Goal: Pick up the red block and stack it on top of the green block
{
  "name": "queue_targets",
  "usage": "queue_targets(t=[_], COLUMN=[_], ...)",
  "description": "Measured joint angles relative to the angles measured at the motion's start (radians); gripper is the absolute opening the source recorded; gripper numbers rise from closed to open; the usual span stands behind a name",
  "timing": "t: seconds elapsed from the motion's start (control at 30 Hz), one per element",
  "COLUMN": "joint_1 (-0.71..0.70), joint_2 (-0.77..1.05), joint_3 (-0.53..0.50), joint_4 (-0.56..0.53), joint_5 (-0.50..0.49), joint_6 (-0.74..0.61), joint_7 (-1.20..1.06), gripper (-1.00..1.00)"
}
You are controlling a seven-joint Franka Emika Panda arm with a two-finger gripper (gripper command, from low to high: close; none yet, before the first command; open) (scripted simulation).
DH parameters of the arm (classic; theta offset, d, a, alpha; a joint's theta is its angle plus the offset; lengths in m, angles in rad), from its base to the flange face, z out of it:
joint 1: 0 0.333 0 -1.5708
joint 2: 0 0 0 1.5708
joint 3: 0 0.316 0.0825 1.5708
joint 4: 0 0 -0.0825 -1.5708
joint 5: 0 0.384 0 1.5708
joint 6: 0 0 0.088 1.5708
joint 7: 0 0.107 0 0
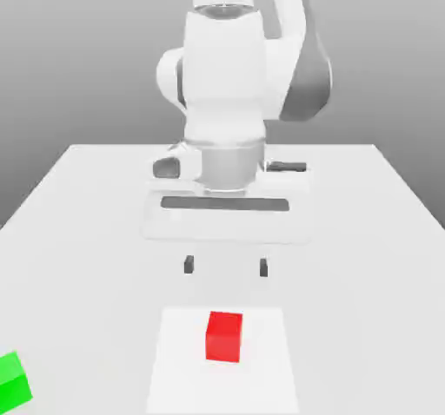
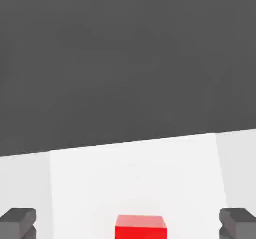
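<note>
The red block point(image 1: 224, 336) sits on the white table near its front edge, on a slightly brighter patch. My gripper point(image 1: 226, 266) hangs above the table just behind the red block, open, with nothing between its two dark fingertips point(image 1: 189, 266). In the hand view the red block point(image 2: 141, 227) lies between the two fingertips point(image 2: 18, 222) and beyond them, untouched. The green block point(image 1: 13, 381) rests at the front of the table on the exterior view's far left, well apart from the red block.
The white table point(image 1: 365, 231) spreads wide on both sides of the arm. The arm's white body point(image 1: 228, 101) rises at the back centre. A grey backdrop stands behind the table.
</note>
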Motion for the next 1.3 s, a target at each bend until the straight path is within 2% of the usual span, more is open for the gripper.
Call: queue_targets(t=[0.07,0.23,0.27,0.5,0.7,0.8,1.17,1.3], joint_1=[0.000,0.005,0.006,0.005,-0.002,-0.077,-0.330,-0.381], joint_2=[0.072,0.254,0.289,0.298,0.108,0.119,0.308,0.422], joint_3=[-0.001,-0.008,-0.009,-0.008,0.000,-0.030,-0.184,-0.188], joint_4=[-0.028,-0.014,-0.009,-0.008,-0.036,0.039,0.431,0.492], joint_5=[-0.010,-0.020,-0.021,-0.024,-0.015,0.003,0.073,0.111], joint_6=[0.047,0.197,0.227,0.235,0.072,0.005,-0.203,-0.150], joint_7=[0.016,0.026,0.026,0.029,0.022,-0.020,-0.216,-0.265], gripper=[0.00,0.00,-1.00,-1.00,-1.00,-1.00,-1.00,-1.00])
